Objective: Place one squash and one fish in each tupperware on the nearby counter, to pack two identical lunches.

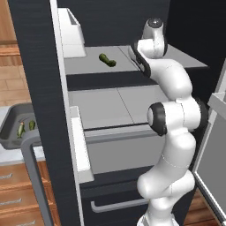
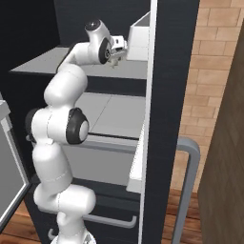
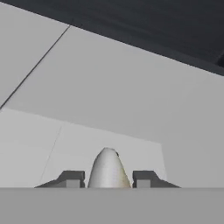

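The two-finger gripper point(image 3: 108, 179) is closed on a pale silvery-white tapered fish point(image 3: 107, 168) whose long axis points straight out between its tips, above the pale grey fridge shelf point(image 3: 113, 96), well apart from the dark grey tupperware point(image 1: 9, 128) on the table at far left.

No text, label, brand, number or sign can be read anywhere: the fridge door point(image 1: 37, 88), its shelves point(image 1: 106, 106) and the drawer fronts point(image 1: 13, 190) below the table all carry plain, unmarked surfaces.
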Controlling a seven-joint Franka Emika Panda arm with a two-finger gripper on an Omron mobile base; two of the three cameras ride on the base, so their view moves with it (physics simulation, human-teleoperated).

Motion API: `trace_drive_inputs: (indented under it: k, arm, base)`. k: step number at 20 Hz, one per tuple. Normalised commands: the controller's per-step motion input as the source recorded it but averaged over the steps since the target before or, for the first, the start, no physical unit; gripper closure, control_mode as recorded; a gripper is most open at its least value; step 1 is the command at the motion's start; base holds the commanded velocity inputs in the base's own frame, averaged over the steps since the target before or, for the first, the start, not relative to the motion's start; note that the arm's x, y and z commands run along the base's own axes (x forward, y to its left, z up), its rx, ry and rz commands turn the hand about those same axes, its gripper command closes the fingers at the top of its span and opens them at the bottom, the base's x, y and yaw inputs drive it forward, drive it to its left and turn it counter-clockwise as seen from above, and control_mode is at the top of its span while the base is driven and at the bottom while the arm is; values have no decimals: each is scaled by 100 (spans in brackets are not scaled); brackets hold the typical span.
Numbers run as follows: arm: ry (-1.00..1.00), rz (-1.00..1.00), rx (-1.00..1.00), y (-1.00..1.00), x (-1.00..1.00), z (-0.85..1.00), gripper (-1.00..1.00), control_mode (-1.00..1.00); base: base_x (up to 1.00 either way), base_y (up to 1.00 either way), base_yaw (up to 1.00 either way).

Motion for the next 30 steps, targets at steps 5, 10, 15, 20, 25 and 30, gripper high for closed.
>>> trace_drive_inputs:
  k: [5, 10, 15, 20, 25, 30]
  arm:
    - [3, -2, -7, -9, -15, -62, 100, -100]
    - [17, -14, 0, -67, -42, -70, 100, -100]
    - [15, -14, 0, -76, -10, -38, 100, -100]
    - [23, -13, 0, -62, 0, -20, 100, -100]
    - [2, -1, 0, -1, -53, -59, 100, -100]
    - [-3, 0, 0, 1, -100, -100, 100, -100]
  base:
    - [0, 0, 0]
    - [0, 0, 0]
    - [0, 0, 0]
    - [0, 0, 0]
    - [0, 0, 0]
    - [0, 0, 0]
